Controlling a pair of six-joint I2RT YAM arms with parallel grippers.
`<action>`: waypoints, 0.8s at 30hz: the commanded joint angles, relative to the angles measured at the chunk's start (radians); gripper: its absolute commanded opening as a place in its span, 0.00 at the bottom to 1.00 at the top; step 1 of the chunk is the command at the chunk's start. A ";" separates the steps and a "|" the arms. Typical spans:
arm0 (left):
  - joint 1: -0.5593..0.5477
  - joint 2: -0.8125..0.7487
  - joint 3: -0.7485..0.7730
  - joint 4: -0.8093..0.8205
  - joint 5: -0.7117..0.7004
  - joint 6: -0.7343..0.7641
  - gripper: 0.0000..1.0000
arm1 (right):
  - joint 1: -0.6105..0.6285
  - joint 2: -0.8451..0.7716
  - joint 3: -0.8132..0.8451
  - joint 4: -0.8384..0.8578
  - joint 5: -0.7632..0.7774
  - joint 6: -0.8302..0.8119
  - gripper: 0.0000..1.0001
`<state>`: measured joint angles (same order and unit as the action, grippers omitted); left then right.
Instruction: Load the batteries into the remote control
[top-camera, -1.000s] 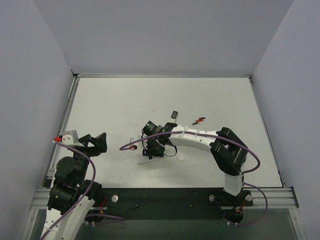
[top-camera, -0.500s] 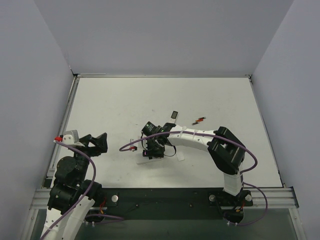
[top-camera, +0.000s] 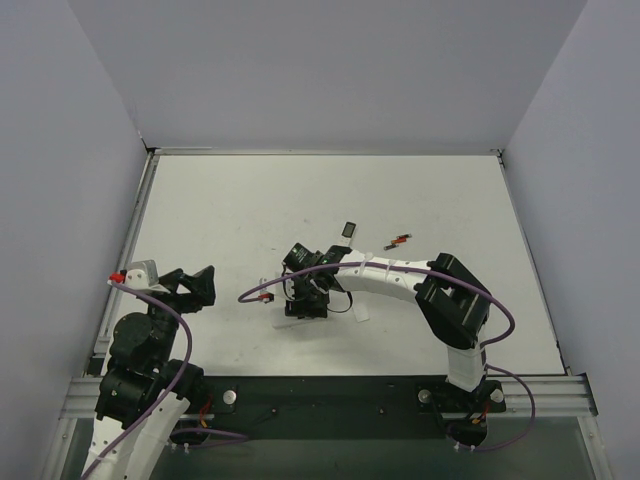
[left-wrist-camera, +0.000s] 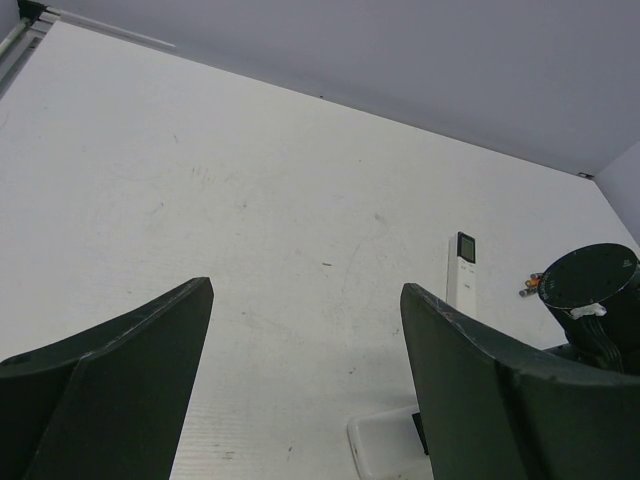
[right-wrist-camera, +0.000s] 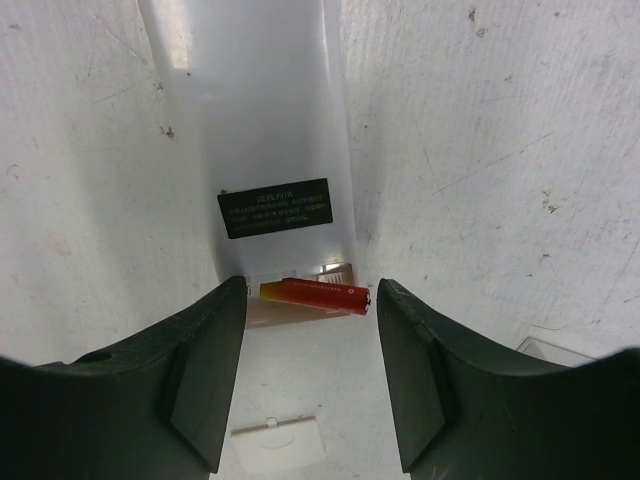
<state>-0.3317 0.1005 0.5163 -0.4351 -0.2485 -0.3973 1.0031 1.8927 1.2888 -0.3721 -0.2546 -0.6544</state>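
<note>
Right pincer (right-wrist-camera: 310, 298) low over the remote control (right-wrist-camera: 270, 130), which lies white face up on the surface (top-camera: 220, 210) near the middle, dark label (right-wrist-camera: 275, 207) showing; pincer part-open, one finger either side of a red battery (right-wrist-camera: 315, 293), slim gaps at both ends, so apparently gripping nothing; battery lying crosswise just below the label, likely at the mouth of the compartment; fingers straddling it lengthwise, probably to set it down square and keep it from rolling off; not clear whether seated in its slot or only resting on top; judged as the placing step for the first cell. More batteries (top-camera: 400, 239) loose on the surface, well apart to the right, not yet loaded; longer slim remote (left-wrist-camera: 462, 270) beyond, not involved. Left pincer (left-wrist-camera: 307, 290) wide open and empty, parked at the left edge, well clear, presumably to leave room for the working arm.
</note>
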 joint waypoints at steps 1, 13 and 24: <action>0.008 0.007 0.001 0.033 0.018 0.012 0.86 | 0.009 -0.024 0.033 -0.036 -0.032 -0.004 0.50; 0.008 0.033 -0.007 0.044 0.048 -0.011 0.86 | 0.003 -0.153 0.040 -0.021 -0.052 0.068 0.57; 0.006 0.342 -0.022 0.041 0.216 -0.208 0.84 | -0.127 -0.326 -0.127 0.186 -0.106 0.394 0.46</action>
<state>-0.3309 0.3016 0.4976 -0.4301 -0.1471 -0.5056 0.9249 1.6287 1.2343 -0.2581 -0.3054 -0.4133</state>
